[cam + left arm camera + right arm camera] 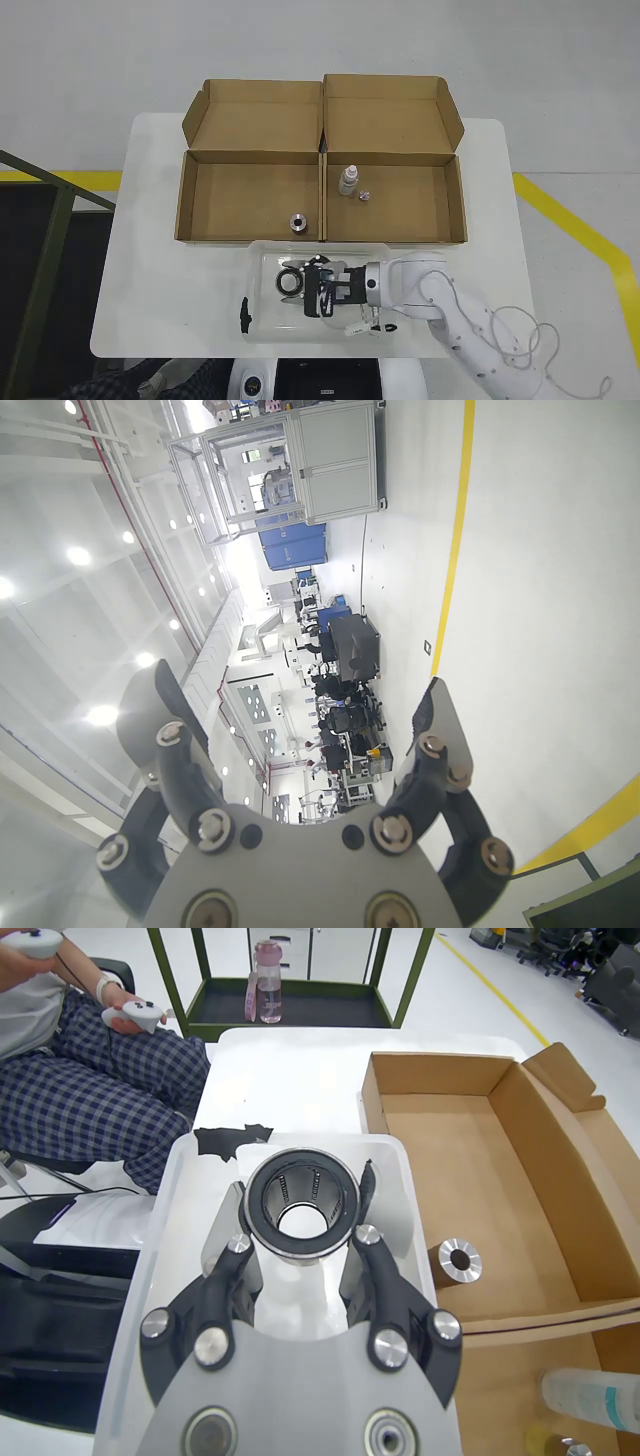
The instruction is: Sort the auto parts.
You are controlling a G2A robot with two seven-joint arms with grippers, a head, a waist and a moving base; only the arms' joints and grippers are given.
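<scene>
Gripping a metal bearing [255,1208] between my right fingers [368,1185] over the clear bin [165,1188] on the surface [150,250]; my left fingers [442,720] are spread wide, holding nothing.

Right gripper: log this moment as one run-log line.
right gripper shut on bearing over clear bin | left gripper open, empty | left box: metal sleeve | right box: bottle, small metal part
</scene>
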